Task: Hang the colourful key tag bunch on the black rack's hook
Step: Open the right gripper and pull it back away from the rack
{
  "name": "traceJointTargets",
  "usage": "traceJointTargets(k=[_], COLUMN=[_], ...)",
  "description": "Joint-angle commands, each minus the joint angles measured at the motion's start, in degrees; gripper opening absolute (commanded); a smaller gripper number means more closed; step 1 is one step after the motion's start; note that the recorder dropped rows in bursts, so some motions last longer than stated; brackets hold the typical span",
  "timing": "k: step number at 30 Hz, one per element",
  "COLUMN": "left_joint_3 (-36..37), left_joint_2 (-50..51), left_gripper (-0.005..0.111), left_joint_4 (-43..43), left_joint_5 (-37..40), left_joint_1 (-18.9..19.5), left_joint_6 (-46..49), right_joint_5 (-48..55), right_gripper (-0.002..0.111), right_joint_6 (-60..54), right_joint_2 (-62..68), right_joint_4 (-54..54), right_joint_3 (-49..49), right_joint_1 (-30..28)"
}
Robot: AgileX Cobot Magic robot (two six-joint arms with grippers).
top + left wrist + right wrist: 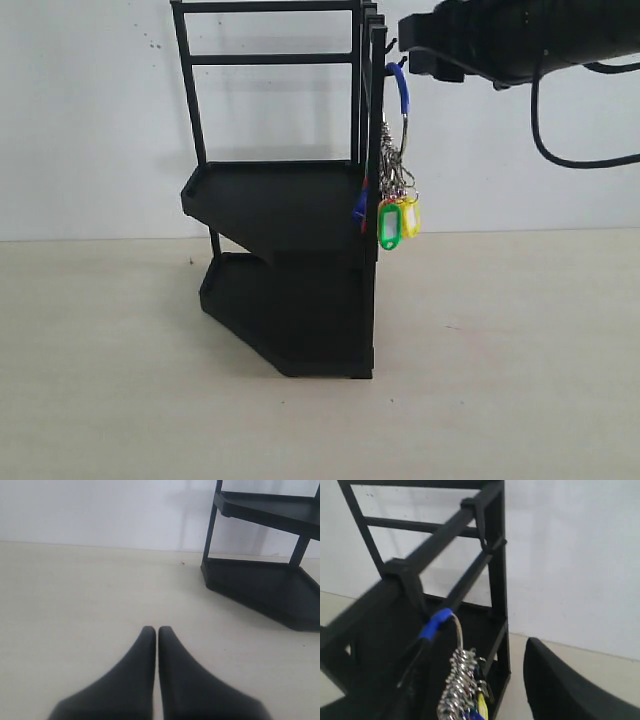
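A tall black metal rack [285, 250] stands on a pale cream table [120, 380] against a plain white wall [90, 120]. The rack has two angular, shallow-rimmed trays, one above the other, thin straight upright bars and two crossbars at the top, all in a matt finish.

The key bunch [397, 190] hangs down the rack's right side, outside the upper tray. Its big silver ring [403, 135] has a glossy blue sleeve [401, 88] that curves over beside the top of the right upright; just where it catches cannot be told. Fine silver chains [395, 175] drop in a cluster to plastic tags, a green one [388, 225] and a yellow one [409, 215] in front, with slivers of blue and red behind the upright.

The right gripper [480, 655] hovers high beside the ring, fingers spread, one smooth black finger [555, 690] apart from the chains. The left gripper [153, 632] sits low over the table, left of the rack, its tapered black fingers pressed together on nothing.

The tabletop is smooth and faintly scuffed.
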Motion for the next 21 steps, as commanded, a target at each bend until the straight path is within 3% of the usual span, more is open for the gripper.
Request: traceJointTargets(k=[1,6,12,15,18,21], left_joint_3=[0.16,0.16,0.16,0.16,0.16,0.16], left_joint_2=[-0.12,-0.12,-0.12,-0.12,-0.12,-0.12], left_gripper=[0.004,0.004,0.004,0.004,0.004,0.004], left_joint_4=[0.28,0.28,0.28,0.28,0.28,0.28], left_joint_5=[-0.45,-0.45,-0.45,-0.45,-0.45,-0.45], left_joint_1=[0.14,0.14,0.14,0.14,0.14,0.14], left_joint_6=[0.20,0.20,0.20,0.20,0.20,0.20], right_joint_5=[8.10,11.41,18.61,21.35,22.45,22.91], right_gripper=[0.054,0.054,0.053,0.032,0.003,0.000], right_joint_6=[0.41,-0.08,1.38,5.17,6.81,8.56], right_joint_2=[-0.52,-7.45,-24.36,-31.68,-37.81,-43.53], right_joint_4=[-0.15,-2.04,-2.08,-1.73,-1.59,-1.13], right_joint_3=[-0.33,5.35,15.16,17.57,19.60,21.92], right_joint_1=[-3.82,-4.40,-4.40,-4.40,-4.40,-4.40])
